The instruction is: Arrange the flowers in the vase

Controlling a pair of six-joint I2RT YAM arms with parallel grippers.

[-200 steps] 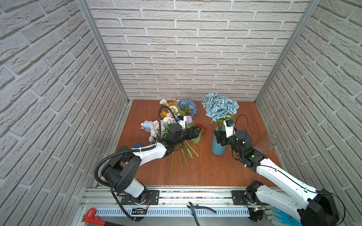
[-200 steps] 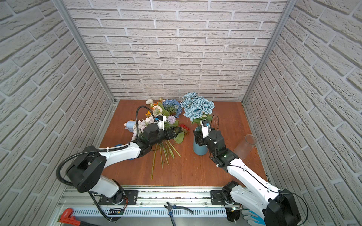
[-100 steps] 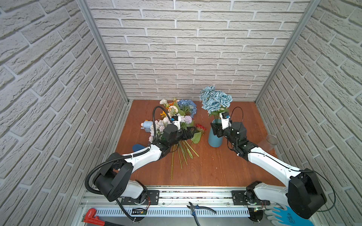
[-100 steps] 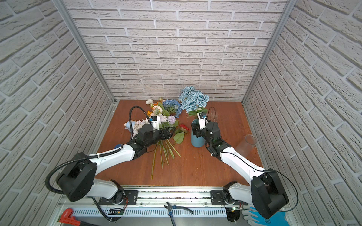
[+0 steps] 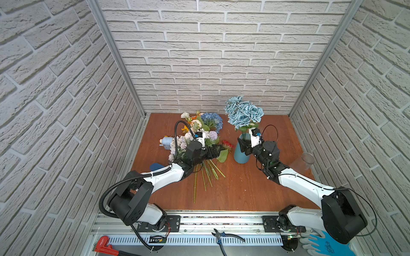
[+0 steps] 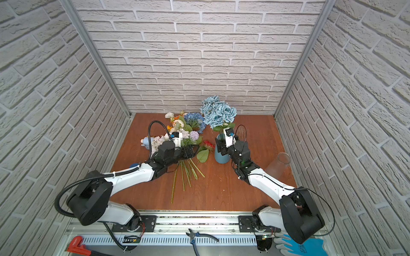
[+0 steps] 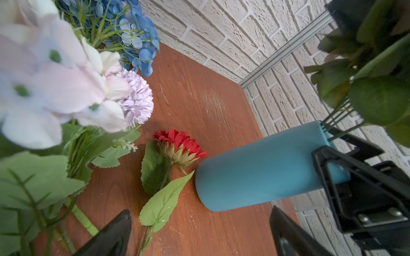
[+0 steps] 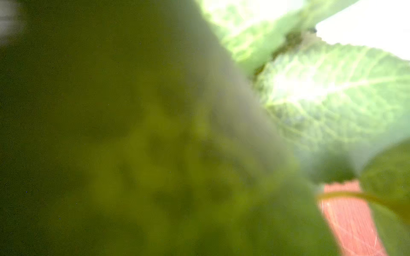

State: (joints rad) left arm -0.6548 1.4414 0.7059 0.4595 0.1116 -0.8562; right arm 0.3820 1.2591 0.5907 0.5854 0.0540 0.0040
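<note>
A reddish-brown wooden tabletop (image 5: 244,192) fills the lower middle of both top views, enclosed by white brick-pattern walls. Left of centre on it lies a loose heap of artificial flowers (image 5: 200,133). Its cream, lilac, orange and blue hydrangea heads point toward the back wall, and its long green stems (image 5: 207,175) fan out toward the bottom of the frame.

Just right of the heap, a bunch of dusty-blue fabric roses (image 5: 243,112) stands in a matte light-blue cylindrical vase (image 5: 238,157) resting on the wood. Near the right wall sits a clear glass jar (image 5: 307,160), well apart from the rest.

The right pincer (image 5: 244,146) is clamped on the vase's upper part, with a black finger on either side just below the rim. The right wrist view shows mostly blurred green leaves. The left pincer (image 5: 217,151) hovers low at the heap's right edge, jaws wide apart and gripping nothing.

Between heap and vase, a single red daisy-like bloom (image 7: 179,141) lies flat, just beside the vase's base.
</note>
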